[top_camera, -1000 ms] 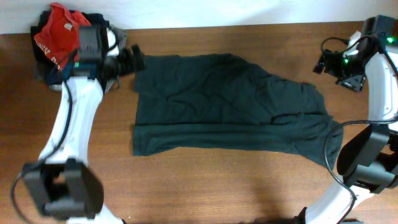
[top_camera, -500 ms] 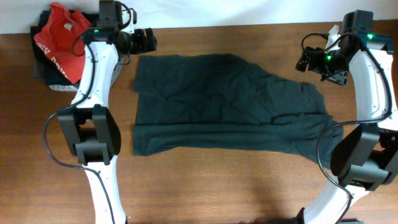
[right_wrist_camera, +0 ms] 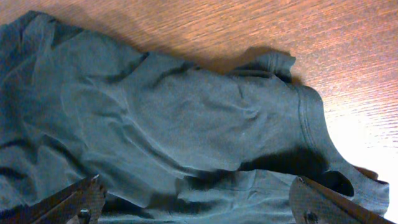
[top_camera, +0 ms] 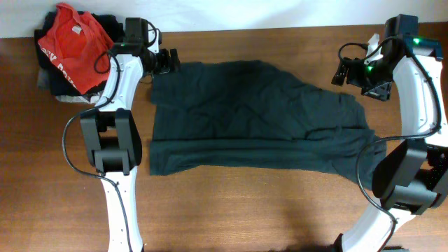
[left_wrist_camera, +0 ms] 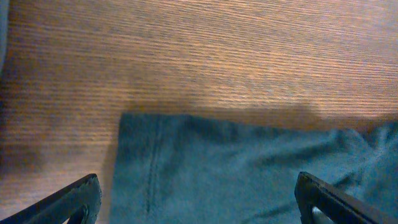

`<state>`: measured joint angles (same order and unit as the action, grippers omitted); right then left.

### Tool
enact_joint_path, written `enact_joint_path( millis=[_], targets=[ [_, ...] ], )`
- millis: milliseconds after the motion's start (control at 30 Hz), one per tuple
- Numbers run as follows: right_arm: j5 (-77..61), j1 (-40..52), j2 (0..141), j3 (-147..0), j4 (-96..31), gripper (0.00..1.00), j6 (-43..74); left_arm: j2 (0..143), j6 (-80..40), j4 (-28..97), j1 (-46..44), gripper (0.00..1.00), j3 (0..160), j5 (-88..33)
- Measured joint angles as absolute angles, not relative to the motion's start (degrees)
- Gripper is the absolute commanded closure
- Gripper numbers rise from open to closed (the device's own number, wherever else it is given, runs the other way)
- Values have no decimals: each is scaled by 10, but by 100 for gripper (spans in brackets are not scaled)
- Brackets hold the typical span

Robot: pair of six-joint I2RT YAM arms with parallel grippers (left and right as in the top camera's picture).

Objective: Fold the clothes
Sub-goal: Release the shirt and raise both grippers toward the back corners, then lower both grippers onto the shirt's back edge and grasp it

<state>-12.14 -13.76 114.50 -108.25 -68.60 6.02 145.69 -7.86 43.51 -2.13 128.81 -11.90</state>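
Left gripper (top_camera: 170, 60) has swung in to the clothes (top_camera: 252, 115), at their far-left corner.
Pre-grasp: both jaws open, empty; it and right gripper (top_camera: 341, 73) must pinch corners.

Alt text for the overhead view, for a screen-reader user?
A dark, wrinkled garment lies spread out across a wooden table. The left gripper is open by its upper-left corner, the right gripper open by its upper-right edge. A red T-shirt tops a pile at top left.

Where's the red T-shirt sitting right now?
Overhead view: the red T-shirt tops a garment pile at the table's far left corner, left of the left gripper.
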Motion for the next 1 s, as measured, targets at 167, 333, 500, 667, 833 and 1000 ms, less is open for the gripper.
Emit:
enact_joint_path(
  millis=[167,333,500,667,833,1000],
  targets=[
    [-121,-138,1145,-1082,-694,1,60,1464,-70,419,-21,1,1289,-114],
    [-121,-138,1145,-1082,-704,1,60,1481,-66,402,-21,1,1290,-111],
    [-122,-136,1145,-1082,-708,1,60,1487,-64,381,-21,2,1291,-112],
    [-121,-135,1145,-1082,-709,0,60,1491,-64,378,-21,25,1293,-133],
    [-121,-134,1145,-1082,-691,0,60,1495,-58,382,-22,51,1296,-146],
    [-121,-134,1145,-1082,-629,1,60,1498,-60,384,-22,84,1297,-153]
  ],
)
